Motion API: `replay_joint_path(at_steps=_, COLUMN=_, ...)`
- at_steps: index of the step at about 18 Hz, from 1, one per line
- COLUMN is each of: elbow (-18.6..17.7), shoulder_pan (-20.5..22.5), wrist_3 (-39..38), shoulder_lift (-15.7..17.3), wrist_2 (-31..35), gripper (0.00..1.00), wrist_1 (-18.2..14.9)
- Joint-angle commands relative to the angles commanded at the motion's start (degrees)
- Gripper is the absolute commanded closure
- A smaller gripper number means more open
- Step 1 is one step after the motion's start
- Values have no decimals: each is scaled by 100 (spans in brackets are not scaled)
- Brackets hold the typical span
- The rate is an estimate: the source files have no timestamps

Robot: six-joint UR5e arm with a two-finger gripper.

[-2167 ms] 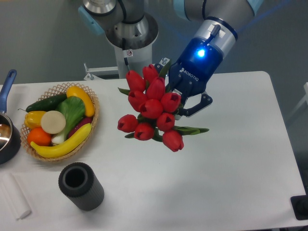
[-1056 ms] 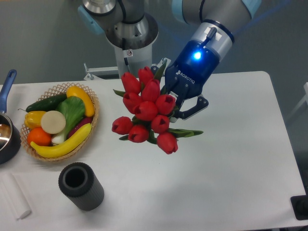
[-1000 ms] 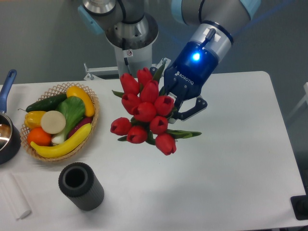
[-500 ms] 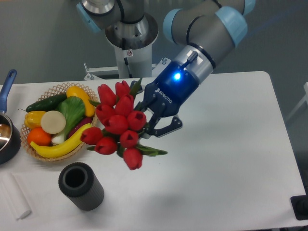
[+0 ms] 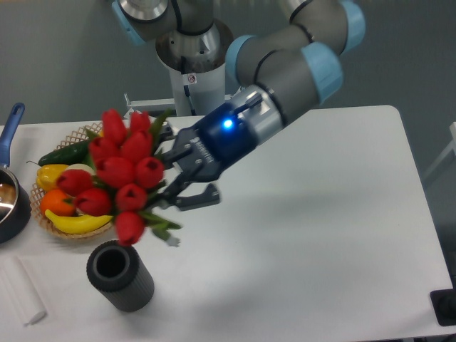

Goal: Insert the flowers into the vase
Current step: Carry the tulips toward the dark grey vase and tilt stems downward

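Note:
The flowers, a bunch of red tulip buds with green leaves, hang in the air over the right side of the wicker basket, their heads pointing left. My gripper is shut on their stems, just right of the buds. The vase, a dark grey ribbed cylinder with an open round mouth, stands upright near the table's front left. The lowest bud hovers just above and slightly right of the vase's mouth, not touching it.
A wicker basket of fruit and vegetables sits at the left, partly behind the flowers. A dark pot with a blue handle is at the far left edge. A white block lies at the front left corner.
The arm has swung left, carrying the flowers from mid-table to above the basket and vase. The vase has not moved.

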Motion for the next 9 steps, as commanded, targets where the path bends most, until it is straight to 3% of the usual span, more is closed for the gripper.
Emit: replay_joint_path(at_steps=9, elbow=105, shoulder_pan=-158, wrist_3=0, shoulder_lift=-193, wrist_2=-229, gripper=60, wrist_1=0)
